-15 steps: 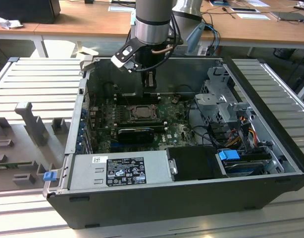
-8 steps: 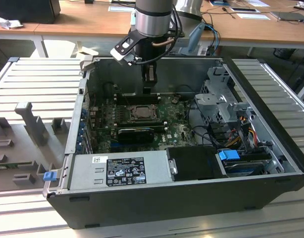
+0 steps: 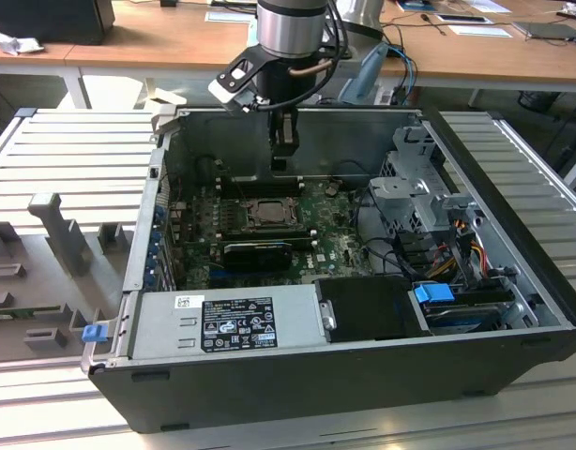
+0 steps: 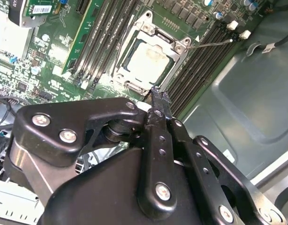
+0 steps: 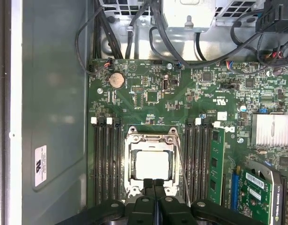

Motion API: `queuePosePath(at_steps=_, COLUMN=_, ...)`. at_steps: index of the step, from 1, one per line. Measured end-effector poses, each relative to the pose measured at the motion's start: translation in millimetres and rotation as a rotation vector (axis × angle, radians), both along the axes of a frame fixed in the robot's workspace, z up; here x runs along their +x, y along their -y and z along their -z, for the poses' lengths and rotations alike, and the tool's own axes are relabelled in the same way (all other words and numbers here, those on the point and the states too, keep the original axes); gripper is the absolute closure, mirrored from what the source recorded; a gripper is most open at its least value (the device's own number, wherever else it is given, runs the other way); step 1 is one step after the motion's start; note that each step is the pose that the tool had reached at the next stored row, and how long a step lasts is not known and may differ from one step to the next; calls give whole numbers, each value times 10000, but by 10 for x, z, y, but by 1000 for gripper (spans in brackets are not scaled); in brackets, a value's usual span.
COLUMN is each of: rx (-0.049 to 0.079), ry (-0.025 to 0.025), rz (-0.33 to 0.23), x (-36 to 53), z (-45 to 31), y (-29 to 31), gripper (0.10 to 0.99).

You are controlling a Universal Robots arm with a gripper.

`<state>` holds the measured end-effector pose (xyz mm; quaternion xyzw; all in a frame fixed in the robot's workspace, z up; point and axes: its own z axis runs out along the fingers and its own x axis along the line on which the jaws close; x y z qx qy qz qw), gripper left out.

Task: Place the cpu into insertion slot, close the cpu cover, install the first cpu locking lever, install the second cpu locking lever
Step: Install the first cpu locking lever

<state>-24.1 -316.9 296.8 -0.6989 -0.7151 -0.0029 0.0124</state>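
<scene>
The cpu (image 5: 151,165) lies in its socket with its pale silver top showing, also in the second wrist view as the cpu (image 4: 148,60) and small in the exterior view as the cpu (image 3: 269,212). The cpu cover (image 5: 151,139) lies flat around it as a metal frame, cover (image 4: 136,37). A thin wire lever (image 5: 183,174) slants out beside the socket over the memory slots, lever (image 4: 210,43). My gripper (image 5: 154,183) hovers above the socket's edge, fingers pressed together and holding nothing, gripper (image 4: 158,99), gripper (image 3: 281,161).
The open computer case (image 3: 476,352) lies on a slatted metal table (image 3: 72,150). Memory slots (image 5: 105,164) flank the socket. A heat sink (image 5: 272,129), a black card (image 3: 258,253), cable bundles (image 5: 134,37) and the drive cage (image 3: 419,202) crowd the board.
</scene>
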Motion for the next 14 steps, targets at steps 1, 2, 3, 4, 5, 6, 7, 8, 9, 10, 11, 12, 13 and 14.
queuePosePath(at_steps=1, rx=-4, ry=-1, rz=-152, x=-1, z=-1, y=-1, gripper=980)
queuePosePath(at_steps=2, rx=-3, ry=0, rz=-281, x=-1, z=-1, y=-1, gripper=980)
queuePosePath(at_steps=3, rx=-2, ry=0, rz=-444, x=-1, z=0, y=-1, gripper=980)
queuePosePath(at_steps=4, rx=-2, ry=0, rz=-569, x=-1, z=0, y=-1, gripper=980)
queuePosePath(at_steps=5, rx=-3, ry=0, rz=-687, x=-1, z=-1, y=-1, gripper=980)
queuePosePath(at_steps=6, rx=-3, ry=0, rz=-791, x=-1, z=-1, y=-1, gripper=980)
queuePosePath(at_steps=7, rx=-2, ry=0, rz=-892, x=-1, z=-1, y=-1, gripper=980)
queuePosePath(at_steps=8, rx=-3, ry=0, rz=-1096, x=-2, z=0, y=-1, gripper=980)
queuePosePath(at_steps=9, rx=-3, ry=0, rz=-1248, x=-2, z=-1, y=-1, gripper=980)
queuePosePath(at_steps=10, rx=-3, ry=0, rz=-1397, x=-2, z=0, y=-1, gripper=980)
queuePosePath(at_steps=11, rx=-2, ry=0, rz=-1499, x=-2, z=0, y=-1, gripper=980)
queuePosePath(at_steps=12, rx=-3, ry=-1, rz=-1548, x=-2, z=0, y=-1, gripper=980)
queuePosePath(at_steps=13, rx=-3, ry=-1, rz=-1609, x=-2, z=-1, y=-1, gripper=980)
queuePosePath(at_steps=14, rx=-3, ry=0, rz=-1687, x=-2, z=0, y=-1, gripper=980)
